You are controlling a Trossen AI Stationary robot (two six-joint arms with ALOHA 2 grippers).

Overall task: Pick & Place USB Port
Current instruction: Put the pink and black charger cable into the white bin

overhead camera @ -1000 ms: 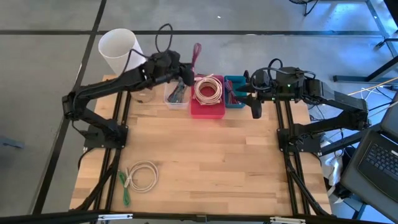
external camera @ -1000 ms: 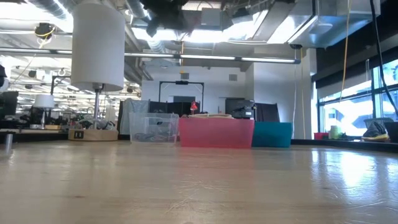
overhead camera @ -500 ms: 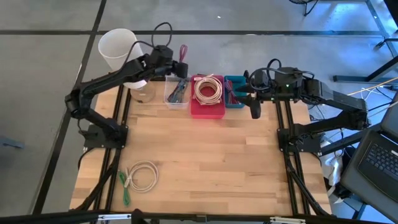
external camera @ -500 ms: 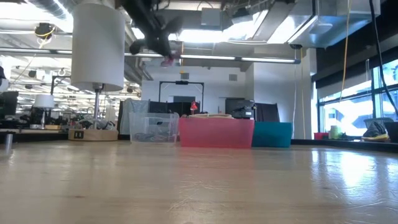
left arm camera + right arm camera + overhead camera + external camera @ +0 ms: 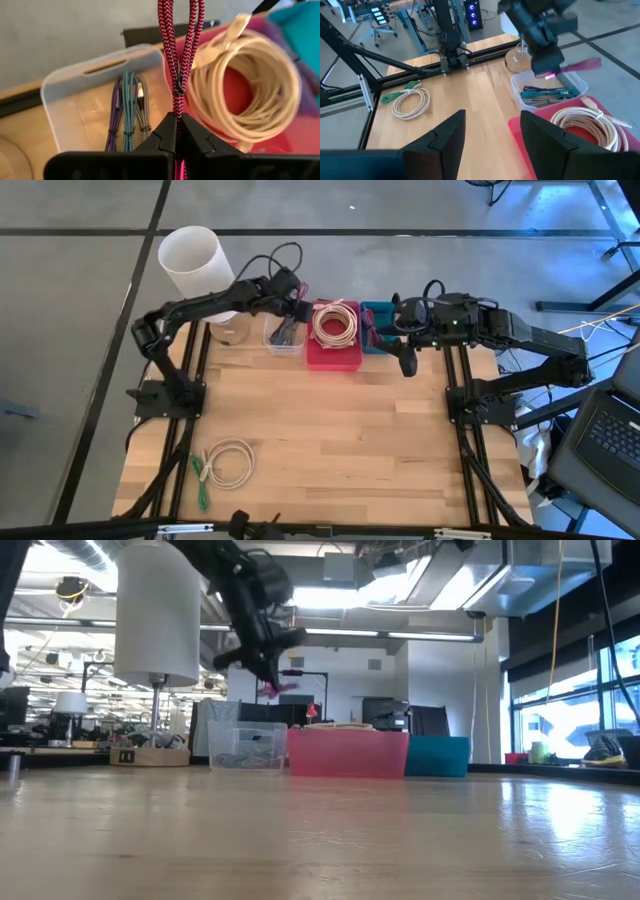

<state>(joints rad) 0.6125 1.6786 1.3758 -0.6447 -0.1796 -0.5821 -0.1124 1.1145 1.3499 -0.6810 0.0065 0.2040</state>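
The left gripper (image 5: 177,131) hangs above the far edge of the table, its jaws closed tight on a folded pink-and-black braided USB cable (image 5: 179,55), which it carries in the air over the boundary between the clear plastic bin (image 5: 284,330) and the pink plastic bin (image 5: 335,352). This looks like the placing step: the cable is lifted and needs to go down into one of the bins, seemingly the clear one, where a few purple, teal and grey braided cables (image 5: 127,112) already lie. The next move calls for shifting squarely over that bin, lowering and letting go so the loop drops inside and does not drape across the shared rims. The pink bin holds a coil of cream-white cable (image 5: 335,323), and a teal plastic bin (image 5: 376,330) sits just beside it. The right gripper (image 5: 406,365) waits beside the teal bin with its jaws spread and empty. A white cylindrical lamp shade (image 5: 190,260) stands near the left arm, and another cream coil with a green cable (image 5: 225,463) lies well apart on the near wooden tabletop (image 5: 350,440).
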